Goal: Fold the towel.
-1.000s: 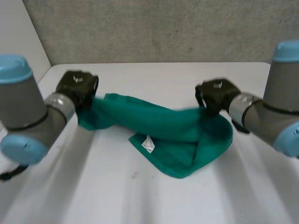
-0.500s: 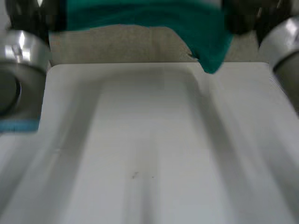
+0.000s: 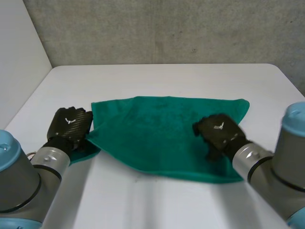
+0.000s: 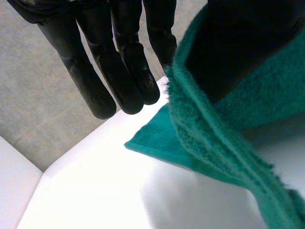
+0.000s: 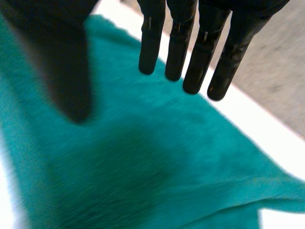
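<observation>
towel point(image 3: 162, 129) lies partly spread, left end raised, long axis left-right; left hand point(image 3: 70, 125) and right hand point(image 3: 217, 131) fingers straight.

Matt, nubbly terry-cloth towel point(image 3: 162, 129) (loops show along its edge); smooth, faintly glossy table point(image 3: 167, 205); left hand point(image 4: 114, 71) and right hand point(image 5: 200, 47) with smooth fingers.

Left hand point(image 3: 71, 125) sat over the towel's point(image 3: 162, 129) near left corner, hiding part of it. Up close, the left thumb point(image 4: 243, 43) was a dark blur behind a raised towel edge that ran off frame. Right hand point(image 3: 217, 131) covered some cloth; right thumb point(image 5: 66, 62) blurred too.
</observation>
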You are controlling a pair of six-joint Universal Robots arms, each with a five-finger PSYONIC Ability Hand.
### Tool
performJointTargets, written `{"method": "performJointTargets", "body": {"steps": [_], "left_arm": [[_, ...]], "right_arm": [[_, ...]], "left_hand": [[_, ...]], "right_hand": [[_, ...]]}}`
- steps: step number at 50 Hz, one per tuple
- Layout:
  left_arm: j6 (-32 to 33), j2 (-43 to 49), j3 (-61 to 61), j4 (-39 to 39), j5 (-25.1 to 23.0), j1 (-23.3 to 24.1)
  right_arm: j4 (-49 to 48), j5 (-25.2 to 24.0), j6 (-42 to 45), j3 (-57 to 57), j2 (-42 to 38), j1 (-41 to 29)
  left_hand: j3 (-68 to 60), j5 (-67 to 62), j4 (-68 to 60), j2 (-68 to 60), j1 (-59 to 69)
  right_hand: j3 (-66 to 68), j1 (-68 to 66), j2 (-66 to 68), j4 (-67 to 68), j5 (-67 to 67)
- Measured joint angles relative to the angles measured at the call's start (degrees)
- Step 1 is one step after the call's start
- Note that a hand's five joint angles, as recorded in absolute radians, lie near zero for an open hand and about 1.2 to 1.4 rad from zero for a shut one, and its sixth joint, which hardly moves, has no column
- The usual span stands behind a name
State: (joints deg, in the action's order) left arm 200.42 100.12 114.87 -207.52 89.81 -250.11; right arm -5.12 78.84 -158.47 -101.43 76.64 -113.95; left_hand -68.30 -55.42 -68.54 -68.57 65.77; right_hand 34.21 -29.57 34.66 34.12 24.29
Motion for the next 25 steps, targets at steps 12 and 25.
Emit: {"method": "performJointTargets", "body": {"steps": [12, 25], "left_arm": [[-0.66, -4.33, 1.1, 2.11, 0.02, -0.56], [-0.65, -4.23, 0.43, 2.05, 0.06, -0.22]], "right_arm": [[7.48, -7.36, 5.03, 6.87, 4.74, 11.9], [18.08, -9.69, 10.83, 7.31, -0.9, 17.56]], "left_hand": [[0.0, 0.0, 0.0, 0.0, 0.0], [0.0, 0.0, 0.0, 0.0, 0.0]], "right_hand": [[-7.56, 5.62, -7.6, -7.78, -7.78], [-7.56, 5.62, -7.6, -7.78, -7.78]]}}
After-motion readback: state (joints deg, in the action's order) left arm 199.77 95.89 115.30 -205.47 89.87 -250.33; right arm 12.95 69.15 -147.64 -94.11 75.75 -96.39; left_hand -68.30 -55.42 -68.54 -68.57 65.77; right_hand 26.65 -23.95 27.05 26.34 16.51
